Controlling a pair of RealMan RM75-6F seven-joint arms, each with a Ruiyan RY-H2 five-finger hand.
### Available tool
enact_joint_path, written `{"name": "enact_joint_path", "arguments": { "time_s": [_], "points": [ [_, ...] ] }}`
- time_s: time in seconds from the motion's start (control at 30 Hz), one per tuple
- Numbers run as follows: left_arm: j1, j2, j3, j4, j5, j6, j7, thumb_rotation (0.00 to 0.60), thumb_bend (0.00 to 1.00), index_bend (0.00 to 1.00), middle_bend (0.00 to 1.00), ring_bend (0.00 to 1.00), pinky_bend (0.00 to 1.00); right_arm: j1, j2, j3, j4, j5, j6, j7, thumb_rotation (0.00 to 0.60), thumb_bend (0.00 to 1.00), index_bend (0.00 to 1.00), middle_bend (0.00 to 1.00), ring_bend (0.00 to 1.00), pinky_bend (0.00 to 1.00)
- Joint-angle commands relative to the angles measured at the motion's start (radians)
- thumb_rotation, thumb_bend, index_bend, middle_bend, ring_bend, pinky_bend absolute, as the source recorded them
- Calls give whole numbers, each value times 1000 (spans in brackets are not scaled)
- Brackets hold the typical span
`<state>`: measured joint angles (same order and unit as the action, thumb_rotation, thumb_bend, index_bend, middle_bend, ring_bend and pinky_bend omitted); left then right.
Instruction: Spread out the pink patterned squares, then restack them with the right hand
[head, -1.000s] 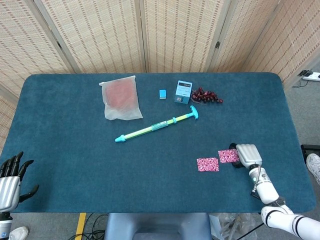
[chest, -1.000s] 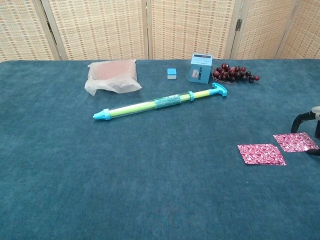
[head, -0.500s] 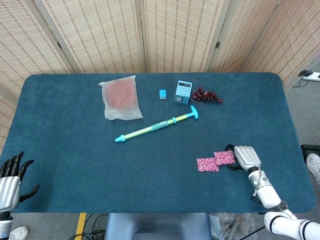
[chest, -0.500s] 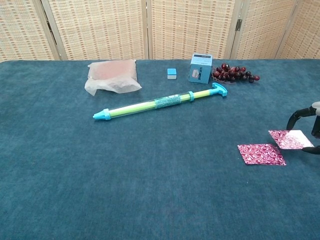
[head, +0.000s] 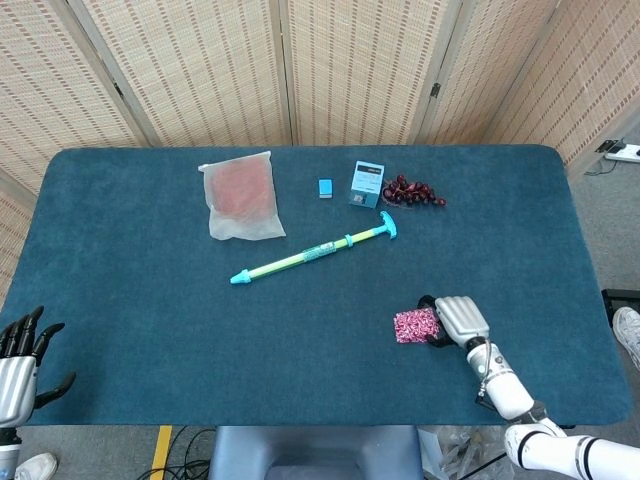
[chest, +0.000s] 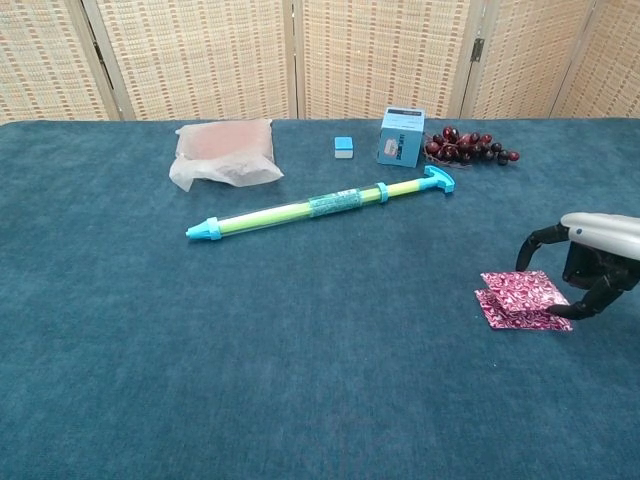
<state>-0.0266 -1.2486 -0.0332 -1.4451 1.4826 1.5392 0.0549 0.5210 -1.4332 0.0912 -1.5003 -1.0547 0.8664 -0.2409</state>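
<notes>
At the far left edge of the blue bench (head: 120, 300), the left hand (head: 18, 360) is seen off the near corner, its dark fingers (head: 30, 325) spread and holding nothing. Further along the bench, a pale bag with reddish contents (head: 241, 194) is laid flat near the back, with a green-and-cyan tube (chest: 320, 207) placed diagonally in front of it. A small blue block (chest: 344, 147), a blue box (chest: 401, 137) and a bunch of dark grapes (chest: 468, 146) are lined up toward the back. At the right, near the front edge, two pink patterned squares (chest: 522, 298) are shown overlapping, the upper one set slightly askew on the lower, both glossy with a swirled magenta-and-white print. The upper square is pinched at its right edge by the fingers (chest: 582, 306) of the right hand (chest: 595, 262).
</notes>
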Motion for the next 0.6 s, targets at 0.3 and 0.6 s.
{"name": "enact_joint_path", "arguments": {
  "time_s": [0.3, 0.6],
  "points": [
    [-1, -5, -1, 17, 3, -3, -15, 600, 256, 223, 46, 42, 107, -6, -14, -19, -16, 14, 24, -14, 600, 270, 335, 994, 1000, 1000],
    [-7, -4, -6, 14, 5, -4, -15, 600, 256, 223, 46, 42, 107, -47, 45, -23, -55, -49, 111, 20, 600, 264, 283, 992, 1000, 1000]
  ]
}}
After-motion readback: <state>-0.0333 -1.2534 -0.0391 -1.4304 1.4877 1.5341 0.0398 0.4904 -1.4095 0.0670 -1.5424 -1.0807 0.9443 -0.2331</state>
